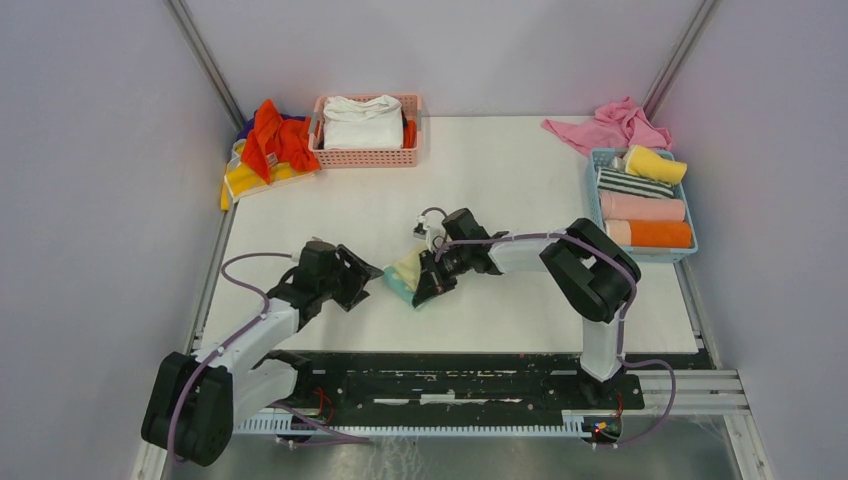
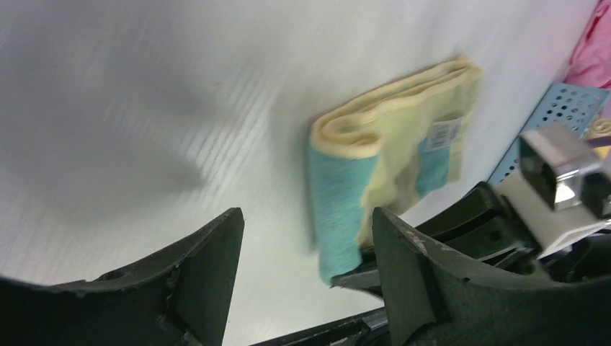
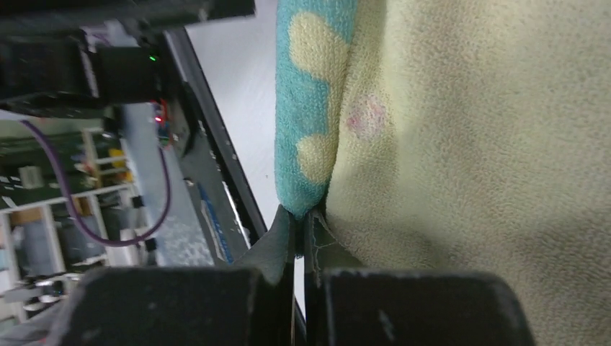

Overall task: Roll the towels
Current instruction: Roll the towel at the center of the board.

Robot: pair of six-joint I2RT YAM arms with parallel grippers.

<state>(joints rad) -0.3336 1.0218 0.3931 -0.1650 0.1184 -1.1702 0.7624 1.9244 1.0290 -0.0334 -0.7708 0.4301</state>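
Observation:
A pale yellow and teal towel (image 1: 407, 274) lies folded mid-table, its layered edge plain in the left wrist view (image 2: 389, 151). My right gripper (image 1: 432, 284) is shut on the towel's teal corner (image 3: 310, 108), the thin jaws pinching the cloth (image 3: 303, 216). My left gripper (image 1: 366, 275) stands open just left of the towel, its fingers (image 2: 209, 274) apart with nothing between them. Rolled towels (image 1: 645, 208) in yellow, striped, pink and orange lie in the blue basket (image 1: 594, 190) at the right. Loose orange-red and yellow towels (image 1: 270, 140) are heaped at the back left.
A pink basket (image 1: 365, 156) holding a folded white cloth stands at the back centre. A pink cloth (image 1: 605, 125) lies at the back right. White bare tabletop (image 1: 500, 160) surrounds the folded towel. The black base rail (image 1: 450, 375) runs along the near edge.

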